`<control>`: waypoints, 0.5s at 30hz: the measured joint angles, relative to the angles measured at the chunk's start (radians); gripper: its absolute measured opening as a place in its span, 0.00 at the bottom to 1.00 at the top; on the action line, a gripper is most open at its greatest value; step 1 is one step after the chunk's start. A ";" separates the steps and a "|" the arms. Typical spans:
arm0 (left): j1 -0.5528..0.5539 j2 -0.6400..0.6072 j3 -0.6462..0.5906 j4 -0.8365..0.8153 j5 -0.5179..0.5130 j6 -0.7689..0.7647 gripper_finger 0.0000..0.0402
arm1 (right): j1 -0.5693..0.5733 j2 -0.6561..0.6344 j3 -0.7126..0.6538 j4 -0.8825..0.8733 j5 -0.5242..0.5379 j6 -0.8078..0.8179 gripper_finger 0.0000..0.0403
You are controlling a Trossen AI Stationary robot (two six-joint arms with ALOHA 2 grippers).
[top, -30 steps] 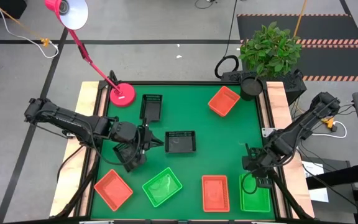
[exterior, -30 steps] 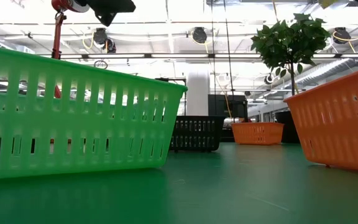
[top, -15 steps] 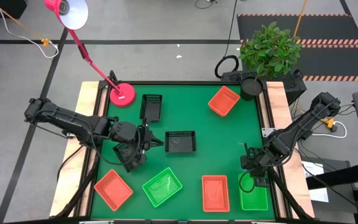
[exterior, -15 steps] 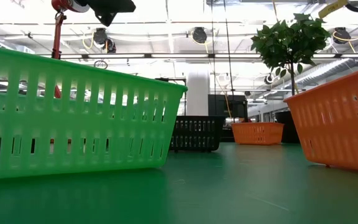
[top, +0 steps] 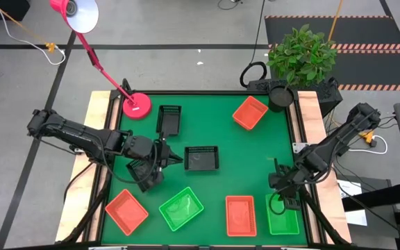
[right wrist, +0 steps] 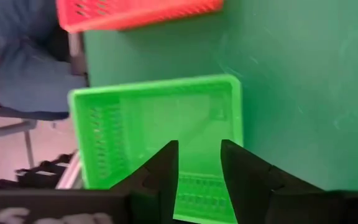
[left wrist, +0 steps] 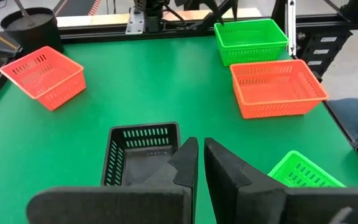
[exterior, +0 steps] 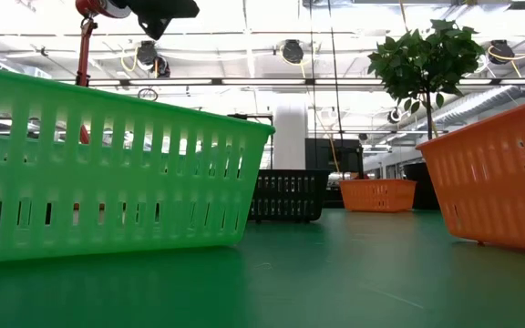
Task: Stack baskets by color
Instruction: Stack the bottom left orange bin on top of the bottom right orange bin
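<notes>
A bright green basket (top: 284, 217) sits at the near right corner of the green surface (top: 242, 156), its long axis running from the near edge toward the far edge. Directly above its far end hangs the right pincer (top: 281, 189), fingers parted with a clear gap and nothing between them; in the right wrist view that green basket (right wrist: 160, 130) lies straight ahead past the two dark fingers, its hollow facing up, so the pincer looks released over it rather than gripping it. Just beside this basket, toward the middle, lies a red-orange basket (top: 240, 214), parallel to it. Farther along the near edge is a second green basket (top: 181, 208), turned at an angle, and beyond that another red-orange basket (top: 126, 211), also angled. A judgement: the second green basket lies between the two arms, somewhat closer to the left one, while the corner basket belongs plainly to the right arm. The left pincer (top: 174, 158) hovers over the left half of the surface with its fingers nearly together and empty, pointing at a black basket (top: 201, 158) just ahead of it, long axis across the surface. A second black basket (top: 169, 119) and a third red-orange basket (top: 249, 112) lie toward the far edge, well apart.
</notes>
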 joint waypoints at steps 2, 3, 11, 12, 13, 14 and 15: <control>-0.008 0.000 0.000 0.015 0.000 -0.003 0.08 | 0.000 -0.009 0.020 -0.002 0.033 0.000 0.29; -0.015 0.000 0.000 0.027 0.000 -0.001 0.08 | 0.000 -0.014 0.029 -0.001 0.062 -0.001 0.29; -0.092 0.000 0.003 0.094 -0.039 0.017 0.08 | 0.022 -0.027 0.043 0.058 0.511 -0.083 0.27; -0.103 0.000 0.003 0.093 -0.053 0.012 0.08 | 0.026 -0.022 0.043 0.069 0.569 -0.102 0.27; -0.113 0.000 0.003 0.092 -0.066 0.007 0.08 | 0.028 -0.016 0.043 0.084 0.622 -0.119 0.27; -0.122 0.000 0.003 0.090 -0.076 0.005 0.08 | 0.029 -0.010 0.043 0.101 0.669 -0.134 0.27; -0.133 0.000 0.004 0.084 -0.083 0.001 0.08 | 0.029 -0.003 0.043 0.119 0.712 -0.145 0.27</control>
